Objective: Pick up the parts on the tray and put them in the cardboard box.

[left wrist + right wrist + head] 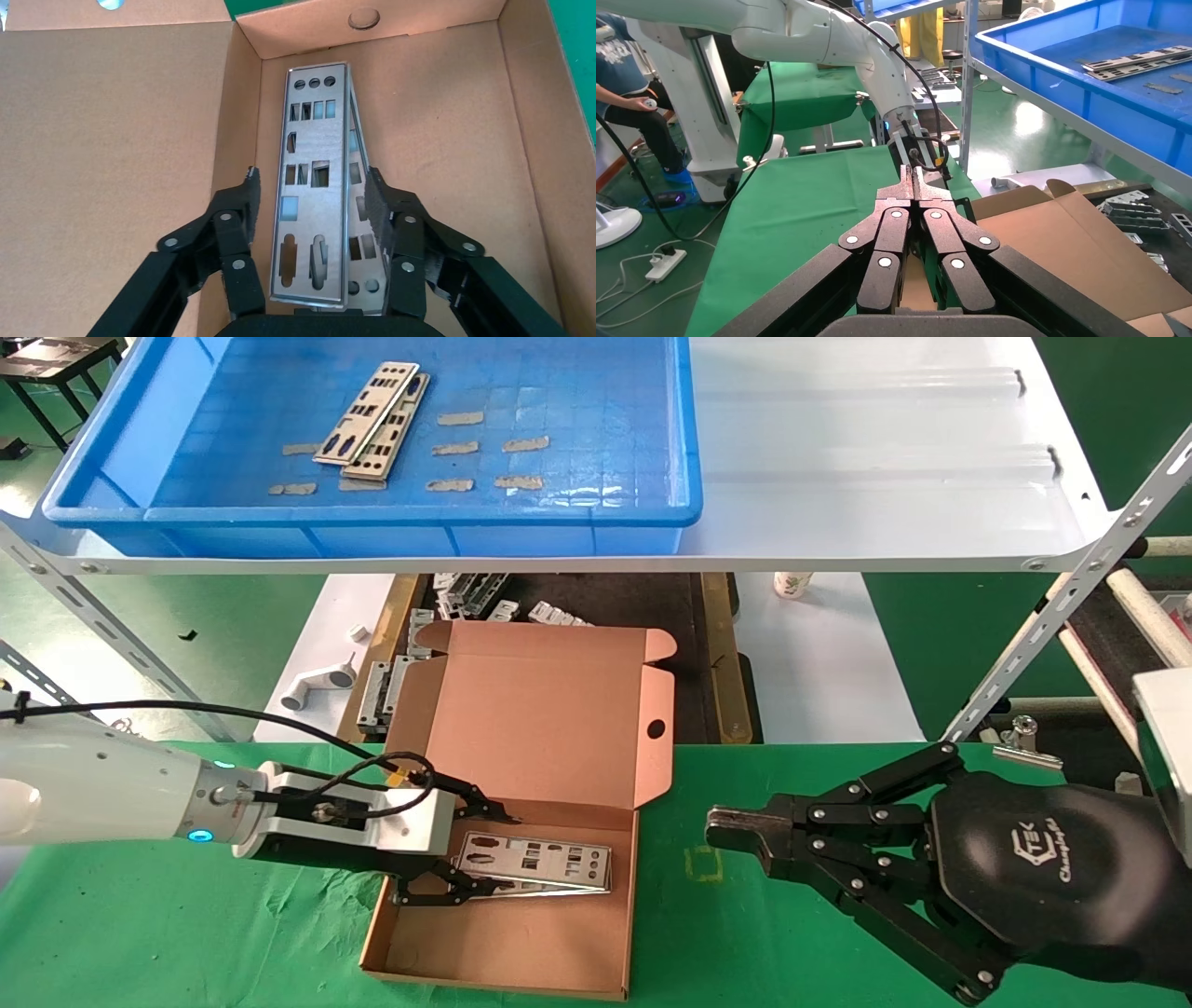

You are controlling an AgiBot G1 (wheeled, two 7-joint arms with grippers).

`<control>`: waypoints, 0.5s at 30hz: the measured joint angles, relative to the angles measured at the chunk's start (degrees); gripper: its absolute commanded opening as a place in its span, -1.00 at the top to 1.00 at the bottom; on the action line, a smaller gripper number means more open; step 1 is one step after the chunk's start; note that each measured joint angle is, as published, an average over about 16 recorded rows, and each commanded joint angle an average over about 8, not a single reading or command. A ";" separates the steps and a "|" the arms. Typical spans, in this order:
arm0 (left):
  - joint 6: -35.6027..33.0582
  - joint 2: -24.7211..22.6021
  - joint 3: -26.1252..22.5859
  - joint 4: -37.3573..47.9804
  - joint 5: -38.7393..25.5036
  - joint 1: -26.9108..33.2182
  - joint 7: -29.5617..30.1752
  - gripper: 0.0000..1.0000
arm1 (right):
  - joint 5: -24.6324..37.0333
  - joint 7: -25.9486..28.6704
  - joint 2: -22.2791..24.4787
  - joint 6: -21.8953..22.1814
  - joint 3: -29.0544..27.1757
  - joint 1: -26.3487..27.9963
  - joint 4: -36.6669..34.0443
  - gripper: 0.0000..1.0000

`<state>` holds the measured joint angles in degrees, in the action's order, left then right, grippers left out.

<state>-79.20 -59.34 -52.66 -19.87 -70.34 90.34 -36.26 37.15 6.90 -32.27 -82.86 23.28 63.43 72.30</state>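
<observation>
The blue tray [652,514] sits on the upper shelf and holds two overlapping silver punched plates [372,416]. The open cardboard box [549,710] lies on the green table with its lid standing up behind it. Two more plates [549,861] lie stacked and slightly fanned on the box floor; the top one [316,140] partly covers the lower one [362,270]. My left gripper [498,854] is open inside the box, and in the left wrist view [310,174] its fingers stand on either side of the plates. My right gripper [736,831] is shut and empty, right of the box; it also shows in the right wrist view [912,184].
The tray rests on a white metal shelf sheet [885,458] with slanted perforated uprights [1052,617]. Grey brackets and white plastic pieces [466,593] lie under the shelf behind the box, with a white pipe piece [317,686] to their left. Green cloth [186,915] covers the table.
</observation>
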 measured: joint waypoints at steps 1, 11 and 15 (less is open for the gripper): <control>-0.41 0.07 0.06 0.22 0.12 0.19 0.00 -1.00 | 0.00 0.00 0.00 0.00 0.00 0.00 0.00 1.00; -5.83 1.70 1.55 0.77 2.54 1.66 2.37 -1.00 | 0.00 0.00 0.00 0.00 0.00 0.00 0.00 0.31; -7.31 2.77 2.97 -0.76 3.99 1.11 4.65 -1.00 | 0.00 0.00 0.00 0.00 0.00 0.00 0.00 -0.69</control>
<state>-86.51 -56.57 -49.69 -20.63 -66.34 91.45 -31.61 37.15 6.90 -32.27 -82.86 23.28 63.43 72.30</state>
